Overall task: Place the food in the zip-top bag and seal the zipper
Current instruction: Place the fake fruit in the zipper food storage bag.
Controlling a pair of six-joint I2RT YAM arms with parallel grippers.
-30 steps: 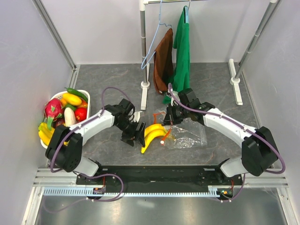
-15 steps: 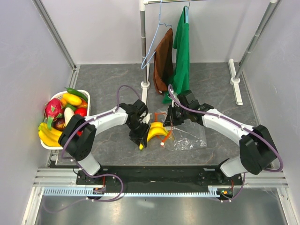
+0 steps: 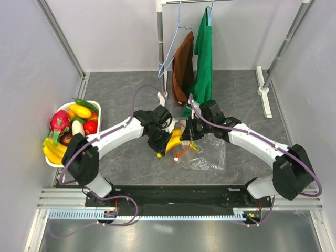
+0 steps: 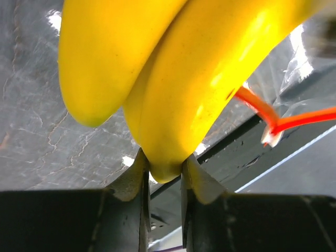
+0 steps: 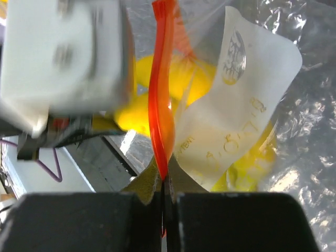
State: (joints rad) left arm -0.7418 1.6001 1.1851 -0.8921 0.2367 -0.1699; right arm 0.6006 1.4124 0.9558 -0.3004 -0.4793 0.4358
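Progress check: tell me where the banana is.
Top view, centre: the left fingers grip the banana at the mouth of the bag, whose zipper the right fingers pinch.

A big yellow banana bunch (image 4: 199,89) fills the picture from 12 o'clock down to the middle. Its bottom tip is squeezed between the two fingers (image 4: 131,181) of the left end effector (image 4: 165,170) at 6 o'clock. At 3 o'clock the red-orange zipper (image 4: 307,116) shows, ending in a small pale slider (image 4: 269,138). The dark grey counter (image 4: 37,142) lies at 9 o'clock.
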